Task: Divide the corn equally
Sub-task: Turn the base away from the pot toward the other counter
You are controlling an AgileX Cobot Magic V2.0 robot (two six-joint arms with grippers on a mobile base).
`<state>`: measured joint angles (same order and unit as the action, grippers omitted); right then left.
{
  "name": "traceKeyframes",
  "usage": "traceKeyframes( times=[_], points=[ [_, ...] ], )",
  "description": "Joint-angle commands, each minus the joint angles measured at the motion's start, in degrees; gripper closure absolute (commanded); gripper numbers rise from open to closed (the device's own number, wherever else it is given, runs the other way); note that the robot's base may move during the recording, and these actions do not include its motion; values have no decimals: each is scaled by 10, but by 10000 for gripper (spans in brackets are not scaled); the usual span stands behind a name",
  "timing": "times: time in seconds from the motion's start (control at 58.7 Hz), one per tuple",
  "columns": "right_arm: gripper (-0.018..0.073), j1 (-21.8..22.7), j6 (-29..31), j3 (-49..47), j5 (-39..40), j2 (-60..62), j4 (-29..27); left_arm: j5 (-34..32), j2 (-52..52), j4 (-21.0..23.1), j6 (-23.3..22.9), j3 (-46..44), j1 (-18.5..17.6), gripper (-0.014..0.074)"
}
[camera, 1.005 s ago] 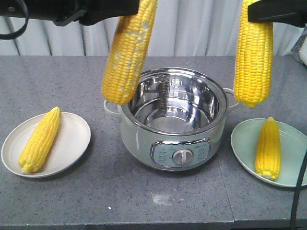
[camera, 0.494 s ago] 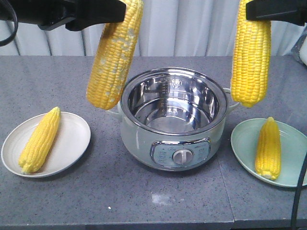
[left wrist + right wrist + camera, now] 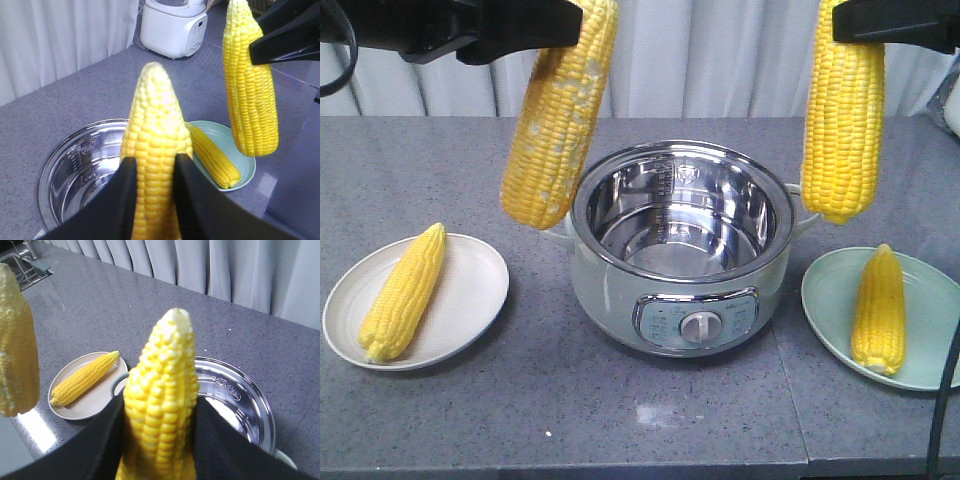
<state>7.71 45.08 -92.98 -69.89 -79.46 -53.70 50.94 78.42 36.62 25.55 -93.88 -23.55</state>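
Observation:
My left gripper is shut on a corn cob that hangs tip down and tilted, over the pot's left rim. The wrist view shows its fingers clamped on both sides of this cob. High at the right, my right gripper is shut on a second cob, which hangs upright above the pot's right handle. That cob fills the gap between its jaws. A third cob lies on the white plate, and another on the green plate.
An empty steel electric pot with a front dial stands in the middle of the grey counter between the two plates. A white rice cooker sits at the far back. Curtains hang behind the counter.
Over the last second the left gripper carried its cob leftward, off the pot's bowl toward its left rim. The right cob shifted slightly left. Nothing moved in the last half second.

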Motion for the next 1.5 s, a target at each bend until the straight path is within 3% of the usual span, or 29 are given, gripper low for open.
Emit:
traceKeyframes(
  times=[0.0, 1.482],
  points=[
    [564, 4, 0, -19, 18, 18, -36, -33, -19, 22, -6, -19, -1, 604],
    [564, 4, 3, -19, 18, 18, -36, -33, -19, 22, -6, -19, -1, 603]
  ],
)
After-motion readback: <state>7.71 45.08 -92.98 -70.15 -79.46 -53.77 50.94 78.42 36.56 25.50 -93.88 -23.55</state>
